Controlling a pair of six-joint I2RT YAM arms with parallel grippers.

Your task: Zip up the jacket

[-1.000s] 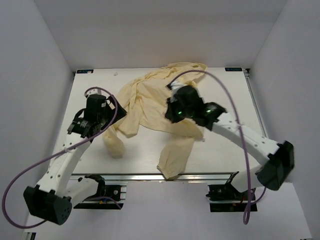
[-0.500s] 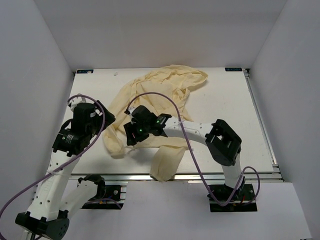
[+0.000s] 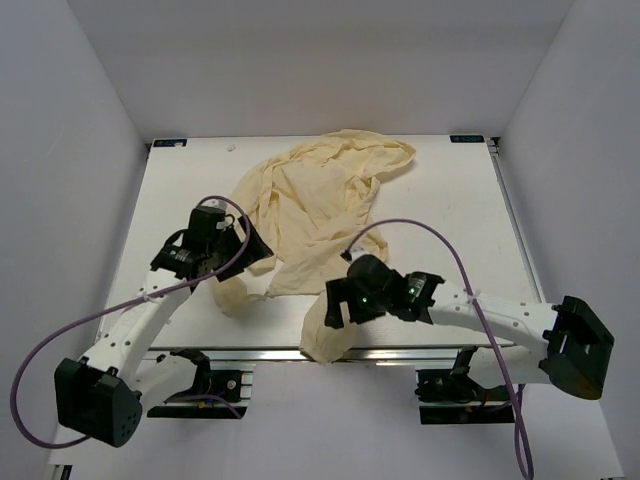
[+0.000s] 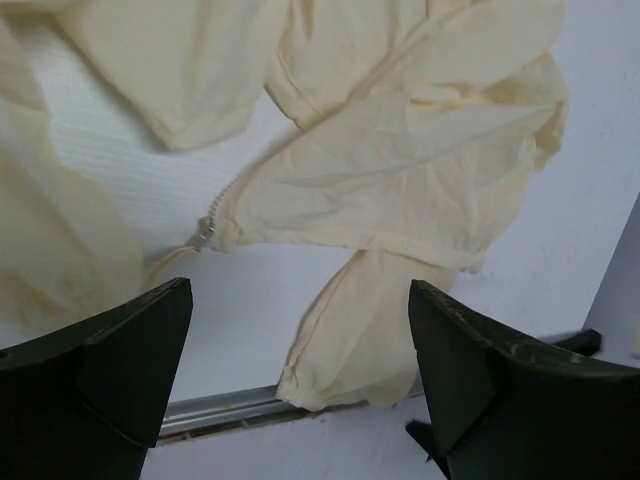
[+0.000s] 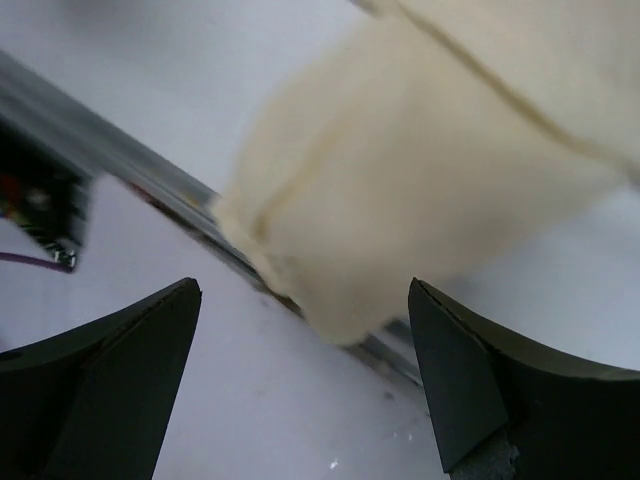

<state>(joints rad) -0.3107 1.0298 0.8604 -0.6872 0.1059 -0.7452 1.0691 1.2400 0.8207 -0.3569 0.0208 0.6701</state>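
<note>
Plainly, nothing is gripped at this moment: the left fingers (image 4: 100, 370) are spread wide with only air between them, and the right fingers (image 5: 100, 380) are likewise parted and empty. Ahead of the left fingers, in the left wrist view, the zipper pull (image 4: 207, 229) is seen at the lower corner of one front panel, lying on the bench (image 3: 450, 220); no joined zipper line is seen above it, so the front is judged to be open. Ahead of the right fingers a sleeve (image 5: 340, 230) is seen, its cuff draped over the near edge of the bench. The jacket (image 3: 310, 200) itself is spread, crumpled, across the middle and far part of the bench, between the two arms.

The step in hand is judged to be preparation: the zipper ends are to be found, and no zipping is yet done. For the next move, the two bottom ends of the zipper must be brought together and the hem pinned by one set of fingers, while the pull is pinched by the other. Thin, slack cloth is expected to bunch, so a taut hold is called for.
</note>
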